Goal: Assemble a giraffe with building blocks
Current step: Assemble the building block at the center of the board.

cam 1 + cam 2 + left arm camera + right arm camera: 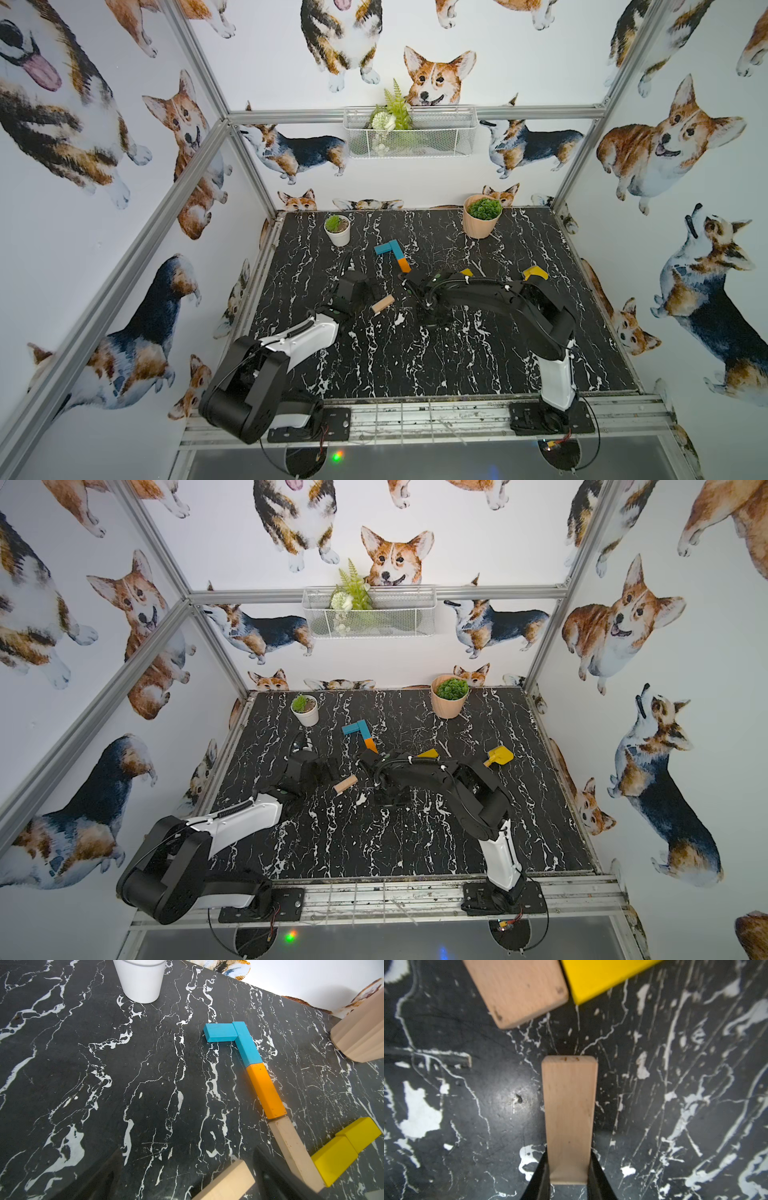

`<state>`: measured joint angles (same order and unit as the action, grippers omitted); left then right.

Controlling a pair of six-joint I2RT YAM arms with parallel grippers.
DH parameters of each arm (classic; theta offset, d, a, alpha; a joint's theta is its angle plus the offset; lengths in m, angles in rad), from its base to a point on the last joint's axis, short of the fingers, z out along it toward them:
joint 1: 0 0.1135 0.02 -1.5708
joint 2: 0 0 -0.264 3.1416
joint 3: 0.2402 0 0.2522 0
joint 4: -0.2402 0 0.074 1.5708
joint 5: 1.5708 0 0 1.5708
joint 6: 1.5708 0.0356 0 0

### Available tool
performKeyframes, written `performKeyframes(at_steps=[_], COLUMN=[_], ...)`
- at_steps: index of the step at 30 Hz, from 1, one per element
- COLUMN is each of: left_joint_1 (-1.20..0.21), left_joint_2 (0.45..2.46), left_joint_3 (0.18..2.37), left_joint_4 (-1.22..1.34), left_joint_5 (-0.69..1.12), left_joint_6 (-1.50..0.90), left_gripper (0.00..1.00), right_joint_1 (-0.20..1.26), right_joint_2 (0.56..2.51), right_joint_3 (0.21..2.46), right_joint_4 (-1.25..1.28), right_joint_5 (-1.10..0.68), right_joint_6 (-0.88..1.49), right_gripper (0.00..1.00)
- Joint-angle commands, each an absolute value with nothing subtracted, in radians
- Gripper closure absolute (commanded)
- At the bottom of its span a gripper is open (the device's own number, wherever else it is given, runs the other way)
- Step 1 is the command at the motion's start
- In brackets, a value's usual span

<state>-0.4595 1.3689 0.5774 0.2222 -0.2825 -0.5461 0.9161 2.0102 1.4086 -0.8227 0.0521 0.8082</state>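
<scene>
1 clamped tan block (569,1120) appears only in right wrist view.

On the surface (457,365) the giraffe (392,255) lies behind the middle: 1 head bar (220,1032), 3 neck bars (266,1091) end to end running forward-right, 2 body bars (342,1151) just beside the last. Before it are 1 loose bar (382,306), left, and 1 gripped bar (569,1120). A small pot (337,230) stands behind left, a large pot (480,220) behind right.
</scene>
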Motion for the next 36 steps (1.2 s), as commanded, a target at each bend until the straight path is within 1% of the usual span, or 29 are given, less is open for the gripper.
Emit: performKeyframes(at_steps=[1, 27, 33, 36], left_joint_1=[-0.459, -0.459, -0.459, -0.459], left_joint_2=[1.367, 1.359, 1.358, 1.355], left_joint_3=[0.578, 0.574, 0.571, 0.572], left_joint_4=[0.250, 0.257, 0.259, 0.257], left_joint_5=[-0.278, -0.276, -0.275, -0.274], left_joint_6=[-0.560, -0.555, -0.555, -0.554], left_gripper=[0.00, 0.00, 0.00, 0.00], right_joint_1=[0.919, 0.919, 0.919, 0.919], right_joint_2=[2.044, 2.061, 2.063, 2.065], right_joint_3=[1.439, 1.477, 1.485, 1.484], right_joint_4=[-0.852, -0.805, -0.811, -0.811], right_joint_5=[0.078, 0.016, 0.020, 0.020], right_joint_6=[0.851, 0.807, 0.802, 0.803], right_gripper=[0.90, 0.89, 0.87, 0.85])
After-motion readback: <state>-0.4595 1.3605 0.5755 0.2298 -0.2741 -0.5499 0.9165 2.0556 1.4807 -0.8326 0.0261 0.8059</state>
